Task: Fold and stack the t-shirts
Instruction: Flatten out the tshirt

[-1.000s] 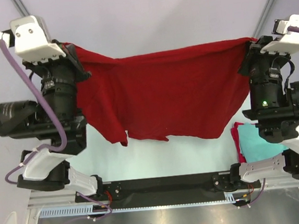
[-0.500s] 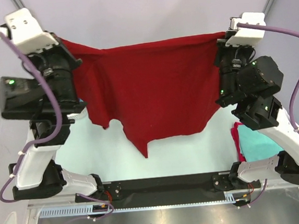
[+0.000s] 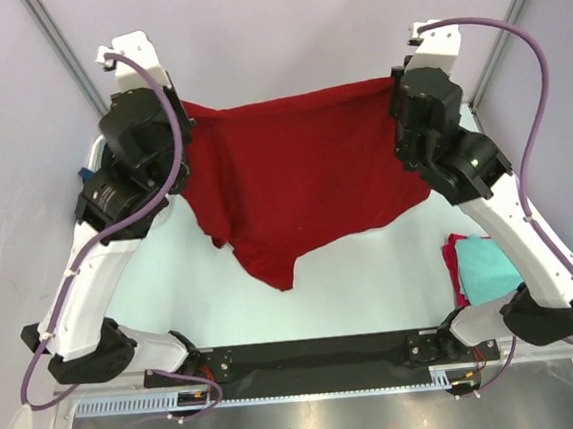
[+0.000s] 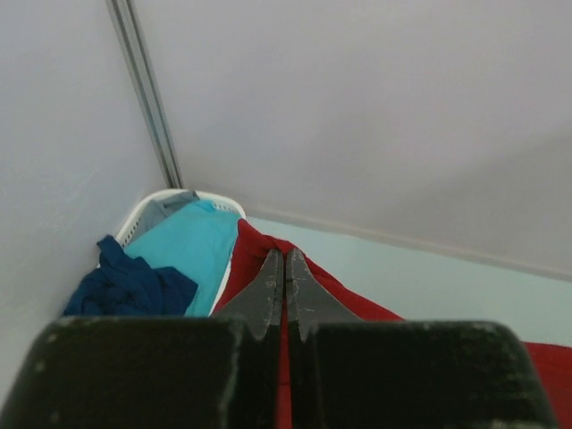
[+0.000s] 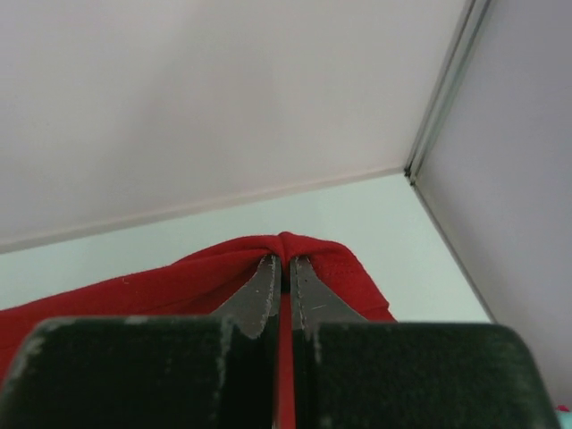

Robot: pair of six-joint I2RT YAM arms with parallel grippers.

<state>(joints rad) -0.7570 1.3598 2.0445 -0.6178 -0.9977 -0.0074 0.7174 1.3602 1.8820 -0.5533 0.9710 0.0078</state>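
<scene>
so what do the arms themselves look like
Both the left arm and right arm have white shells with black joint housings. A purple cable loops along each. The left end effector and right end effector each have two dark, scuffed fingers tapering to narrow tips.

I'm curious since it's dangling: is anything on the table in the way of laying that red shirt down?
Nothing visible under the red shirt; the folded stack lies aside at right, the basket far left.
</scene>
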